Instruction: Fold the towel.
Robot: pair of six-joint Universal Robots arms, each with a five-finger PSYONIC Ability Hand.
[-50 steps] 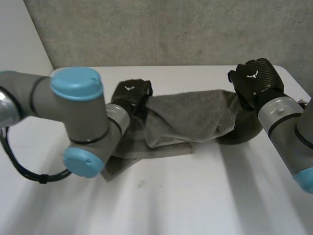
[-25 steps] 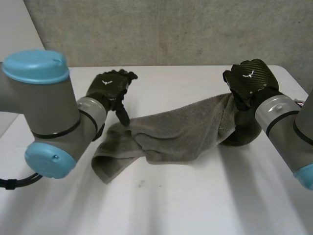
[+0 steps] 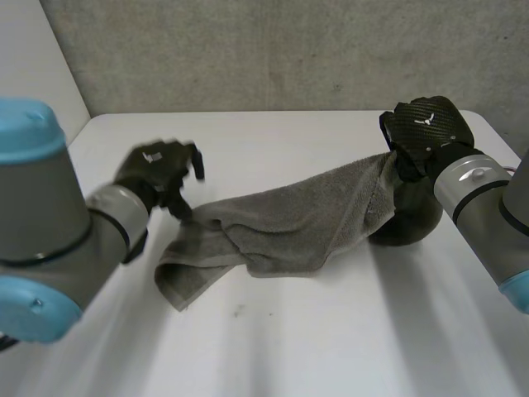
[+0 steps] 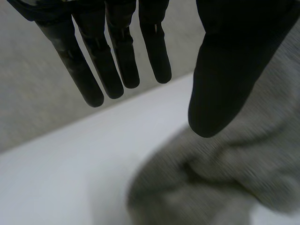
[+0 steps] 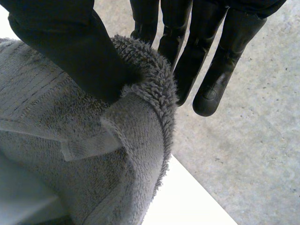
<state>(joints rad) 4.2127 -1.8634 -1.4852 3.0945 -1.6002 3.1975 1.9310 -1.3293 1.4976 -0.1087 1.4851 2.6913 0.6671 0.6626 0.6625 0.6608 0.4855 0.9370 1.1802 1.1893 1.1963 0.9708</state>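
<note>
On the near part of the white tabletop (image 3: 273,347), one loose corner of the grey towel (image 3: 281,227) rests on the surface at the left arm's side. From there the cloth runs inward as a crumpled bunch, one layer lapped over another. It rises off the tabletop toward the right arm's side.

Beyond the crumpled end, the left hand (image 3: 157,169) hovers just beside the cloth. In the left wrist view its fingers (image 4: 124,56) are straight and spread from the thumb. They grasp nothing. The towel lies beneath the thumb, apart from it.

Farthest in, the right hand (image 3: 426,128) holds the raised end. In the right wrist view the thumb presses the towel's thick edge against the fingers (image 5: 227,56). The grasp is a pinch at the edge, apparently near a corner.

Procedure, as judged from this layout:

1. The step in hand is to take a second grasp on the low end.
2. Lower the left hand onto that end and pinch a single layer at a corner, not the whole bunch.
3. Hold the right pinch firm.
4. Draw the hands apart until the cloth spreads flat before laying any fold.

Grasping two layers would likely lock the wrinkles into the fold.
</note>
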